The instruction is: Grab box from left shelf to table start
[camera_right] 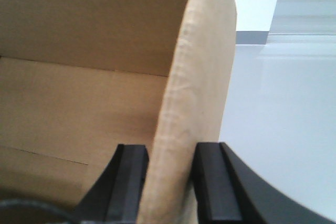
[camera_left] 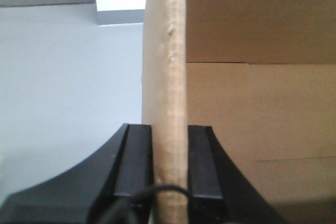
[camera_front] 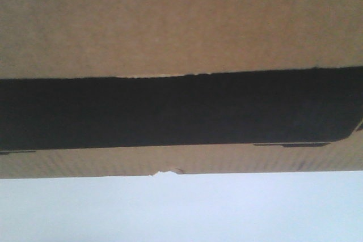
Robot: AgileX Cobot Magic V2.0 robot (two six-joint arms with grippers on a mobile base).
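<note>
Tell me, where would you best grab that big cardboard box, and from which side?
By its thin upright side walls, from above over the open top. The box looks too wide for one pincer, but each wall is thin enough: left pincer and right pincer each straddle one wall.

The box [camera_front: 181, 21] sits so near the front camera that its top and both ends run off the frame, and its black band [camera_front: 170, 111] is cut at the left edge. Only a strip of the surface [camera_front: 181, 213] shows below it. In each wrist view the wall edge is blurred. The jaws of the left gripper [camera_left: 169, 182] and right gripper [camera_right: 169, 182] are cropped at the bottom (their bodies unseen). A dark blur [camera_right: 26, 211] in the right view's corner cannot be identified.
</note>
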